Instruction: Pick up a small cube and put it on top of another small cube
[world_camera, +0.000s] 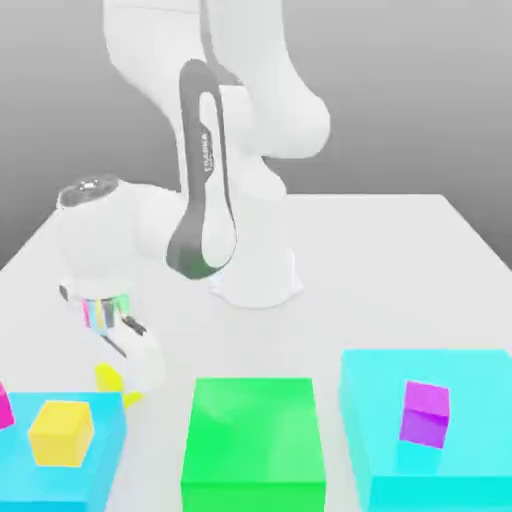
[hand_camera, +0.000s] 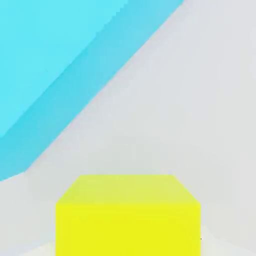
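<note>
Where the white counter (world_camera: 400, 250) meets its front edge, a small yellow cube (world_camera: 108, 379) sits just beside the gripper (world_camera: 135, 375), partly hidden by it; whether the gripper is open or closed cannot be told. Just in front, an orange-yellow cube (world_camera: 61, 432) rests on a cyan block (world_camera: 100, 470). A green block (world_camera: 254, 445) and a second cyan block (world_camera: 480, 420), carrying a purple cube (world_camera: 427, 413), line the same edge. The arm's (world_camera: 205, 180) lettering reads FRANKA.

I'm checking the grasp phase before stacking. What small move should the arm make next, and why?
Probably lower the hand a little further over the bright yellow cube on the table. In the hand view that cube sits close and centred beside the cyan block; in the exterior view it lies at the hand's tip, seemingly not yet lifted.
</note>
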